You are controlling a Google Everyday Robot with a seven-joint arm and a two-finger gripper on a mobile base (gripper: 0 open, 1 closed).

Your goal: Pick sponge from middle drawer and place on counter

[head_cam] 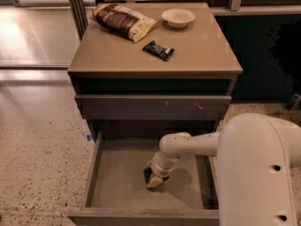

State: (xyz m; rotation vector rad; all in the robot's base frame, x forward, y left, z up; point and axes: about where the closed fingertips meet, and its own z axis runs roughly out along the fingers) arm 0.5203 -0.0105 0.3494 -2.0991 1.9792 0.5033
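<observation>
Tool [158,172] low in middle drawer [117,185]; touching sponge [151,181].

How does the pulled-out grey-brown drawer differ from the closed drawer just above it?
The wide grey-brown wooden middle drawer is pulled out with its floor exposed, while the grey-brown upper drawer front is shut. The upper drawer front carries pale scratches; the middle drawer's floor and walls look plain. The gripper is down inside the middle drawer at the small green-and-yellow sponge; nothing touches the upper drawer front. Both look alike in colour and width.
</observation>
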